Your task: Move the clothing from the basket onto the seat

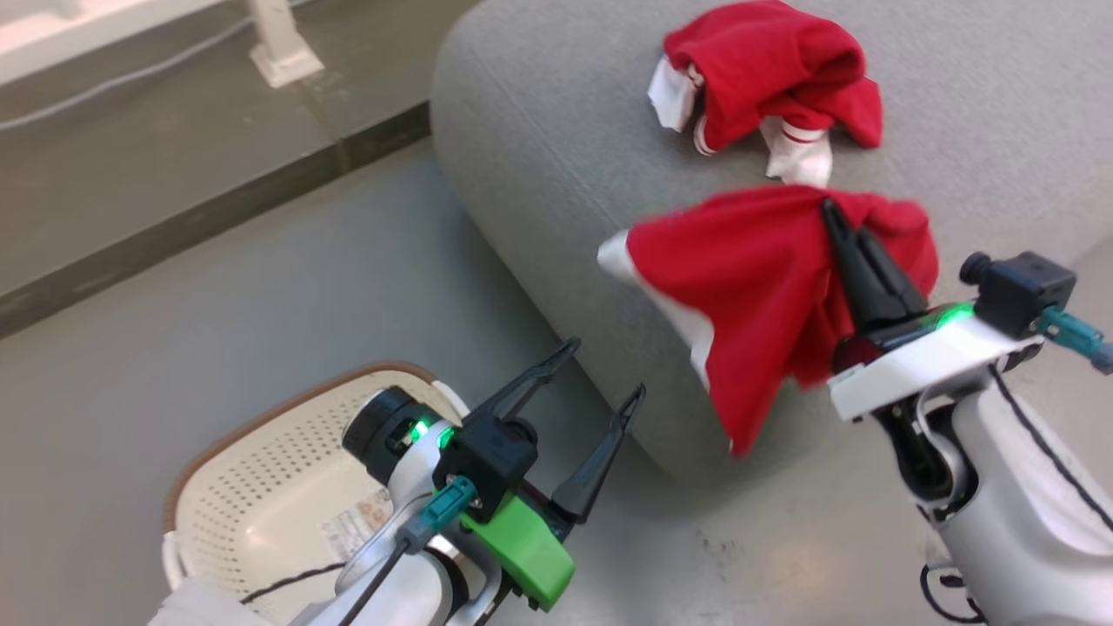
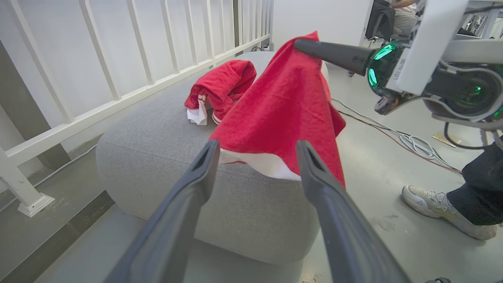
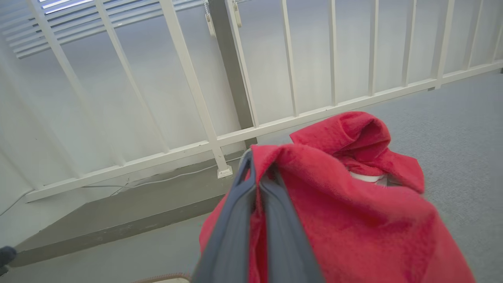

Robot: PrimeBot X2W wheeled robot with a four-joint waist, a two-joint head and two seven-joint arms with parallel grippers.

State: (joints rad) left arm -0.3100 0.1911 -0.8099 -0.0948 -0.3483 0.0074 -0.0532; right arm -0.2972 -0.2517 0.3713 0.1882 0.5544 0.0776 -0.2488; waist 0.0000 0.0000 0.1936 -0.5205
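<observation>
Looks nearly done: one garment lying far back on the seat, a second garment hanging over the seat's near edge, not yet let go. Pinched at its top fold between the closed fingers of the right gripper, draping down and to the left from there. Left gripper spread wide and holding nothing, just right of the basket at near left, bare as far as visible though partly hidden.

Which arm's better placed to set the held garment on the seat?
Right. The right claw is shut on the red garment hanging over the seat; the left claw is open, near the basket.
</observation>
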